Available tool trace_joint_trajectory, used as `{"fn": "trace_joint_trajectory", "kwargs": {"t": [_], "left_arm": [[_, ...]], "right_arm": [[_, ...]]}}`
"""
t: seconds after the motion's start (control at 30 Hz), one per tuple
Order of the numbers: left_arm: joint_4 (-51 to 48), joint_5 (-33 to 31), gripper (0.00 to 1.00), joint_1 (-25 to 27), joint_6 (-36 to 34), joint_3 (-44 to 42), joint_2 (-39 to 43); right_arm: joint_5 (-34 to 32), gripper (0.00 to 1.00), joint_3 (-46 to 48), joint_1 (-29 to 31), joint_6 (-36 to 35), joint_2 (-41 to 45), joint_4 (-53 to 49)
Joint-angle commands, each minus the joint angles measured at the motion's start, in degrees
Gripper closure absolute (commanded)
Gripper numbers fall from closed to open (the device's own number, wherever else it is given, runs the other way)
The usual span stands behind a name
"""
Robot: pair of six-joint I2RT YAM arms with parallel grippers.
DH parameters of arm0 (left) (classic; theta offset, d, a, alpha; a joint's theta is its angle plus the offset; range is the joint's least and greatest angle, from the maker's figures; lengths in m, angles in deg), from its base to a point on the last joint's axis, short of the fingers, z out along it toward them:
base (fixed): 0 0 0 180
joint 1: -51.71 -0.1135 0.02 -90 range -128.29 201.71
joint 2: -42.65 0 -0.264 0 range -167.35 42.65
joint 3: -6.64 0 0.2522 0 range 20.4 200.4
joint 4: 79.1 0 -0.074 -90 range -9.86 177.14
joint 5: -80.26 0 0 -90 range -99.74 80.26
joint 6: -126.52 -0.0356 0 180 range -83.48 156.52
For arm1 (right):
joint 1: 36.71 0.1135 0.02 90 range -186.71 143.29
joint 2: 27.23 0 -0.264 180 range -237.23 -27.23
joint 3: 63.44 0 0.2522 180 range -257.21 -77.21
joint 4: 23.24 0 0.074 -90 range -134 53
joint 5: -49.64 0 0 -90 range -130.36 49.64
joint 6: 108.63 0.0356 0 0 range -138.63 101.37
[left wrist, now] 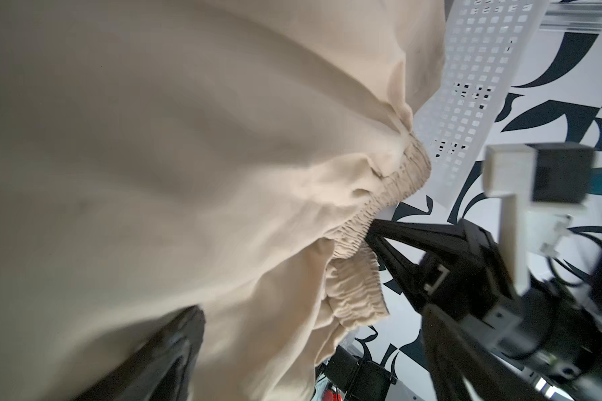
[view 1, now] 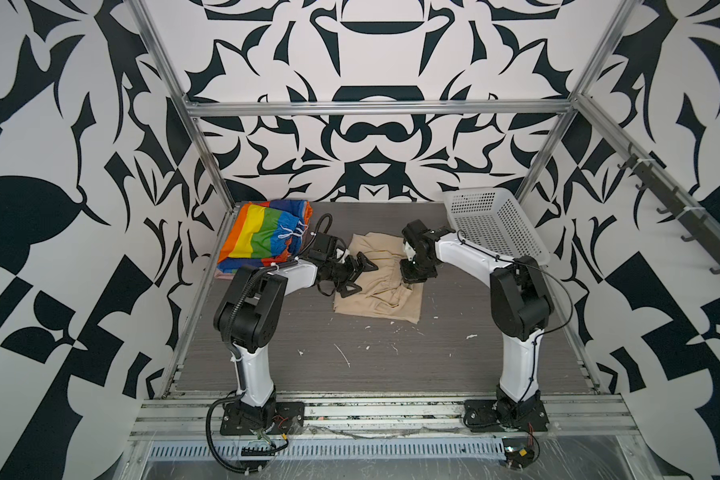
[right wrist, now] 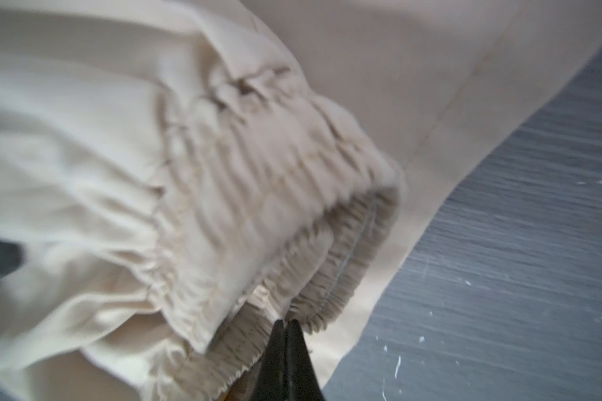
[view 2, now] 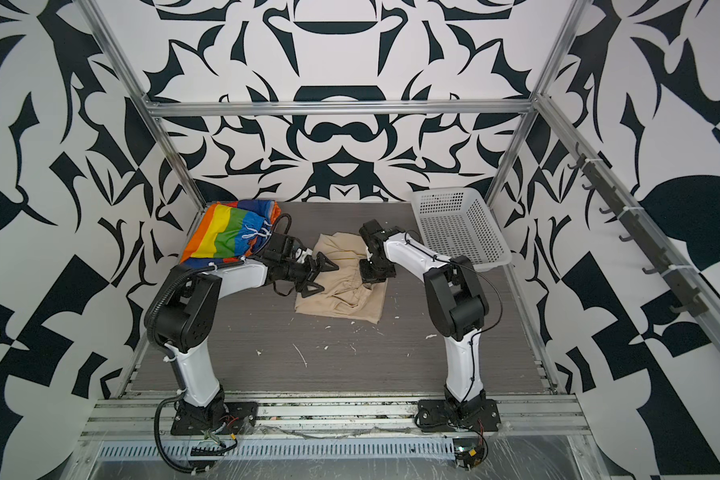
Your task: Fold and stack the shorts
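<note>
Well to the left of both sets of fingers, at the far left corner of the tabletop [view 1: 391,365], the rainbow-striped shorts [view 1: 262,237] lie folded with the white drawstring on top. Next comes the left gripper [view 1: 359,276]. Its fingers are spread wide and hold nothing, hovering at the left border of the beige shorts [view 1: 381,297], with cloth right below and ahead of them; whether they touch it cannot be told. The beige shorts lie rumpled in the middle of the tabletop between the two grippers, with the gathered elastic waistband [right wrist: 292,194] bunched toward the right side. The right gripper [right wrist: 287,326] points down onto that waistband. The right wrist view shows its fingers pressed together at the waistband's edge, apparently pinching the elastic, and the left wrist view shows the band gathered against the black fingertips [left wrist: 383,231]. Beyond the right fingers, farther right and back, stands the white perforated basket [view 1: 495,224]. The coming move likely turns on one relation: the garment stretches leftward from the right fingers' pinch toward the open left fingers. That makes the left arm the nearer one to take the opposite side of the waistband, so the pair could then lift and spread the shorts for folding.
</note>
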Motion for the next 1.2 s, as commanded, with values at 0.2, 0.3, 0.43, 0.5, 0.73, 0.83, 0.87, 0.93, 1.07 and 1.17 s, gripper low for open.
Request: {"fn": "trace_joint_trajectory", "kwargs": {"t": [0.2,0.3,0.43,0.5,0.73,0.83,0.87,0.93,1.07,1.17], "left_arm": [[-5.48,-2.67,0.01,0.13,-4.23,1.54,2.48],[-4.25,-1.86,0.01,0.18,-3.99,0.90,3.89],[-6.74,-3.68,0.01,0.56,-8.42,2.92,8.50],[-10.56,-4.88,0.01,0.55,-11.60,5.21,10.17],[-17.26,-9.54,0.01,0.72,-19.74,6.64,13.01],[-17.40,-10.15,0.01,1.46,-19.96,5.66,12.35],[-17.38,-10.26,0.01,1.77,-19.96,5.31,11.86],[-17.39,-9.93,0.01,2.32,-20.07,5.04,10.48],[-16.69,-9.82,0.01,3.56,-19.55,3.56,8.13],[-15.99,-10.08,0.01,4.96,-19.29,2.54,6.49]], "right_arm": [[0.26,1.00,5.07,-2.96,-2.28,8.90,0.07],[-0.73,1.00,10.15,-3.20,-2.44,7.82,2.95],[-1.37,1.00,13.97,-3.46,-2.49,5.57,5.51],[-0.89,1.00,14.09,-3.47,-2.63,5.39,5.60],[-0.95,0.82,10.79,-3.47,-2.82,10.63,2.28],[0.41,0.74,8.97,-3.47,-1.23,13.06,2.27],[2.04,0.70,8.42,-3.39,-0.57,13.26,2.76],[5.23,0.64,7.48,-3.38,0.61,12.64,4.01],[11.91,0.57,5.82,-3.08,3.02,8.58,7.98],[14.28,0.55,4.29,-3.03,3.85,4.43,10.66]]}}
